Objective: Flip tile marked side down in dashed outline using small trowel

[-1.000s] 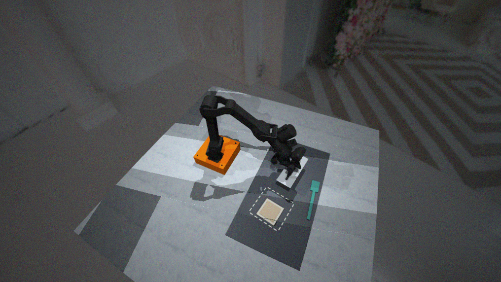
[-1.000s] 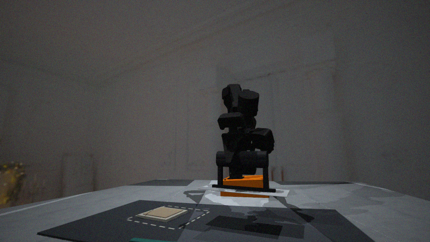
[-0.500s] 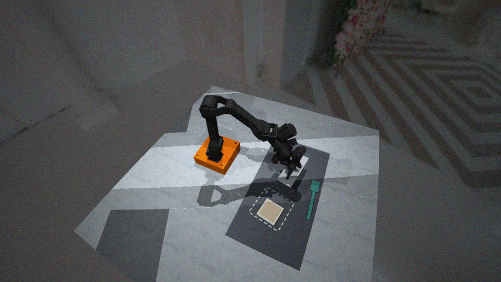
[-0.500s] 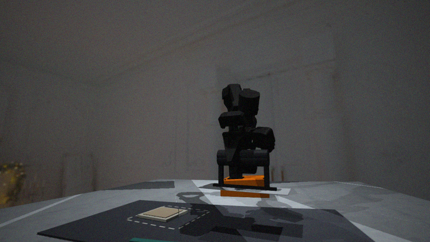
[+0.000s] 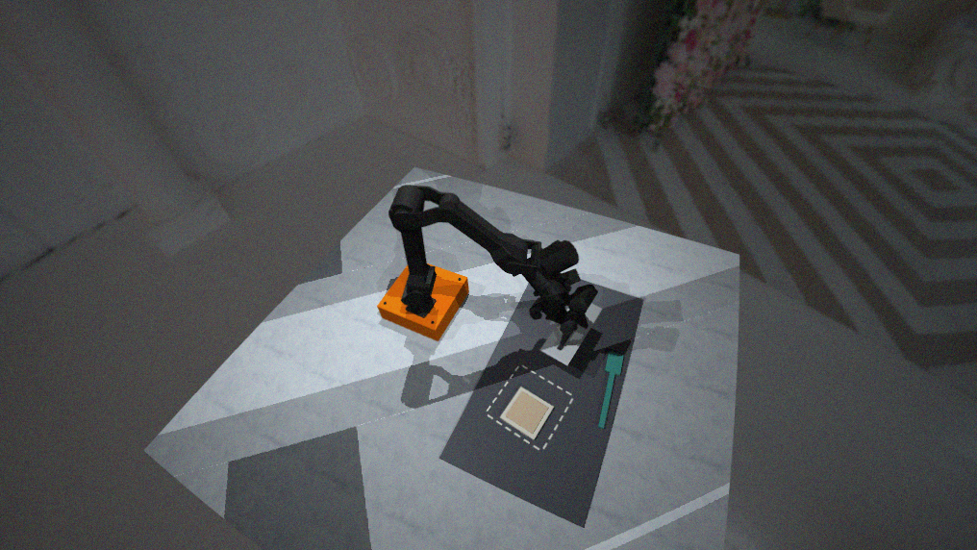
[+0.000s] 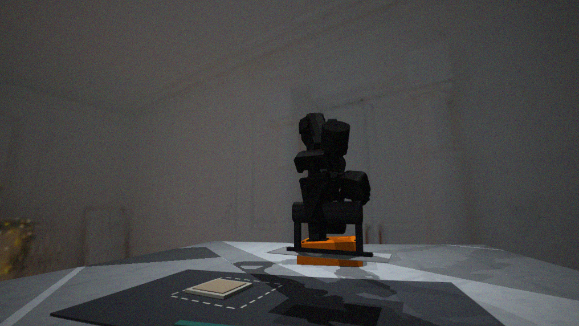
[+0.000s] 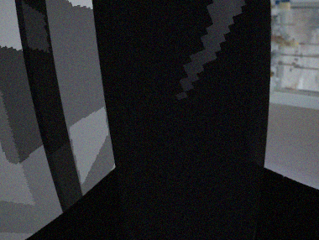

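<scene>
My gripper [image 5: 562, 315] [image 6: 323, 214] is shut on the black handle of the trowel [image 5: 561, 354] [image 6: 279, 251] [image 7: 180, 126]. Its light flat blade hangs level or nearly so above the mat [image 5: 533, 481] [image 6: 121, 303], on two black posts. The handle fills the middle of the wrist view and hides the fingertips. The tile [image 5: 527, 411] [image 6: 220, 285] lies flat inside the dashed outline [image 5: 541, 448] [image 6: 231, 308], apart from the trowel. Its upper face shows a tan square within a cream border. Its underside is hidden.
A teal long-handled tool [image 5: 606, 396] [image 6: 198, 323] lies on the mat near its edge, to the right of the tile in the top view. The arm's orange base [image 5: 422, 304] [image 6: 330, 260] stands on the table beyond the mat. Shadows of the arm fall across mat and table.
</scene>
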Available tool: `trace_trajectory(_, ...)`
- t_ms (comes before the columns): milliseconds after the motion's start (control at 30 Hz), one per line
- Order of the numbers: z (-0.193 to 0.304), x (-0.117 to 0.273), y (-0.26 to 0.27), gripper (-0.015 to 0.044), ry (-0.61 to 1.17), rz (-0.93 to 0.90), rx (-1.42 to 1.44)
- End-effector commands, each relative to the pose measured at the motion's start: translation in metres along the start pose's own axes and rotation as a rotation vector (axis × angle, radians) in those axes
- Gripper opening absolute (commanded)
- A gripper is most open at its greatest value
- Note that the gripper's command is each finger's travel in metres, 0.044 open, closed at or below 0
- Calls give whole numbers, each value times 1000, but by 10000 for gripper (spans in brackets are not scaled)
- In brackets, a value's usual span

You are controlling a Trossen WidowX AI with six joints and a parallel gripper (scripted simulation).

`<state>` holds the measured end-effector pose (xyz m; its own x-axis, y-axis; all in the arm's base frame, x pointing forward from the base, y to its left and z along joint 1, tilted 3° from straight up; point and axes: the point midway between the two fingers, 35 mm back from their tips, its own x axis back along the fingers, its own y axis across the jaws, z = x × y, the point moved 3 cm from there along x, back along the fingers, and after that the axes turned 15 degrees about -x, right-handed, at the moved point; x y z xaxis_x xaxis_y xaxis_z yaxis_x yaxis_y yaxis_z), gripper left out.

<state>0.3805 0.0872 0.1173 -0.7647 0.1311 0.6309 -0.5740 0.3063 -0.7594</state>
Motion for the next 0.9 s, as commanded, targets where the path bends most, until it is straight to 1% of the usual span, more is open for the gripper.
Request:
trace_trajectory(0,-2,1,-5,0,-3,15,-12)
trace_trajectory(633,0,0,1,0,3,-6,-2)
trace_trajectory(867,-21,0,32,0,93,-120,-99)
